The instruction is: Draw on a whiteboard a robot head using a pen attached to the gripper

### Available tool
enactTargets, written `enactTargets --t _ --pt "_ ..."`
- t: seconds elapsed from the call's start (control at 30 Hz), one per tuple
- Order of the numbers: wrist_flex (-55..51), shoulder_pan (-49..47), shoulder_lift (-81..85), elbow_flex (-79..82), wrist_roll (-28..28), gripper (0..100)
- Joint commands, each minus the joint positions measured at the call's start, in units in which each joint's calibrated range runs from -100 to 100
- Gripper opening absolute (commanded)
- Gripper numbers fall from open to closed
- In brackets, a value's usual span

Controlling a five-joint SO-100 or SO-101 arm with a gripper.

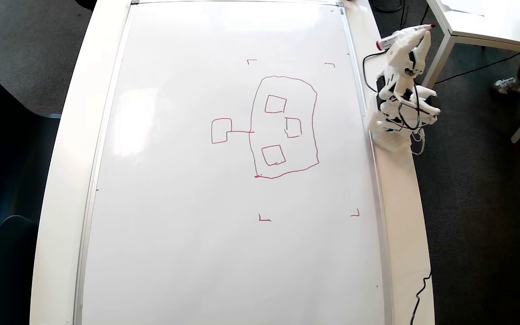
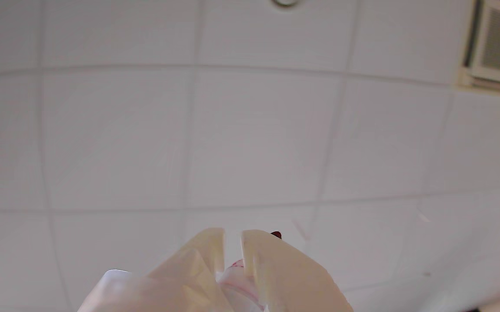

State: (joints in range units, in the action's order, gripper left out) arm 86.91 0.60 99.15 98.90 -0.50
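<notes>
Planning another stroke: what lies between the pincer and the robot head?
In the overhead view, bare whiteboard, its frame and a strip of table separate the pincer from the robot head.

The arm (image 1: 399,97) is white printed plastic with blocky, angular shells and black servo blocks set between the links. Thin black cables loop loosely around its sides. Its boxy white base (image 1: 388,135) sits at the table's right edge in the overhead view. The gripper (image 2: 232,242) shows two pale cream, flat-ended fingers (image 2: 208,247).
</notes>
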Motion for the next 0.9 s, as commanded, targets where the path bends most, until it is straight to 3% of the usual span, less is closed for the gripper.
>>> enactTargets --t 0.0,0.47,0.87 --pt "2.93 -0.20 -0.33 0.46 3.83 1" --pt "11.35 -0.27 -0.33 0.46 5.86 1" --pt "11.79 -0.20 -0.41 0.46 5.54 1"
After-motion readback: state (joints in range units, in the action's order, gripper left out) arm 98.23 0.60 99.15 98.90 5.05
